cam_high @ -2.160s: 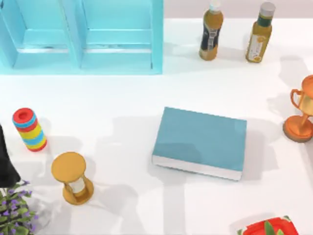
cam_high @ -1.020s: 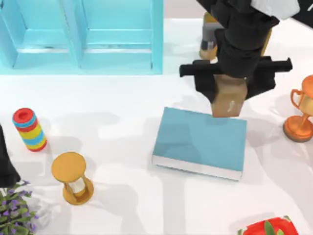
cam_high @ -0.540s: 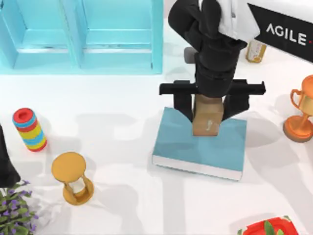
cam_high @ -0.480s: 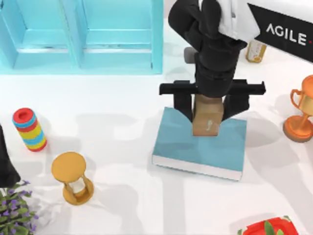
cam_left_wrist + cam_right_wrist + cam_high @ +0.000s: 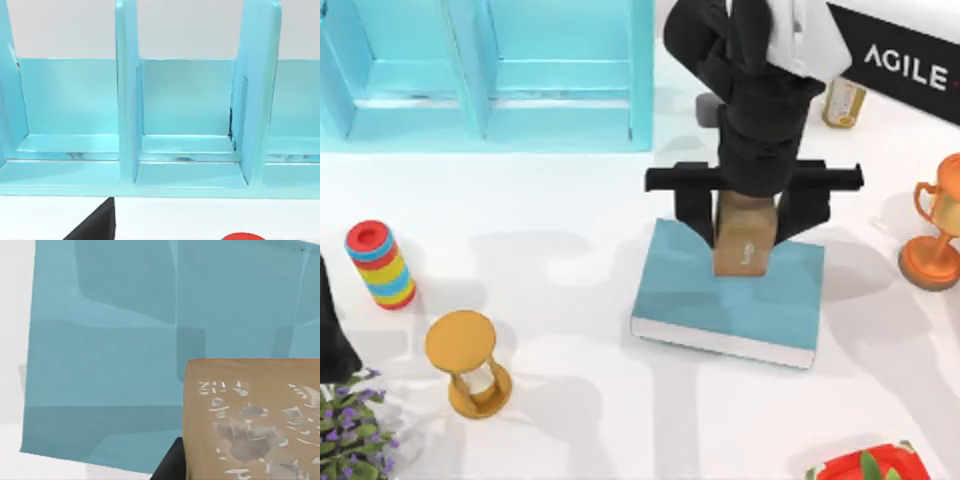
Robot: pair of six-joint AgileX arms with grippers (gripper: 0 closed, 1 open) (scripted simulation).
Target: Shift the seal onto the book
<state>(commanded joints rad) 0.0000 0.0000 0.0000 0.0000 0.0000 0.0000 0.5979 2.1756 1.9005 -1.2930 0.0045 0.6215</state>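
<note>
Since half a second ago the right gripper [image 5: 745, 225] has barely shifted, settling slightly lower over the book [image 5: 690, 295]; seal [image 5: 744, 245] position nearly unchanged. Nearest in the top view: plant [image 5: 350, 430] at the left corner, red item [image 5: 865, 465] at the right, then hourglass [image 5: 468, 362] and striped ring stack [image 5: 380, 264]. Mid-table, book lies flat; seal is upright over its far half, pinched between the right gripper's fingers [image 5: 695, 212]. Contact with the cover: cannot tell. Right wrist view: seal [image 5: 250, 420] above teal cover [image 5: 110, 355]. Trophy [image 5: 935, 235] at right edge. Farthest: shelf unit [image 5: 485, 75]. Left arm [image 5: 332, 330] parked at left edge.
</note>
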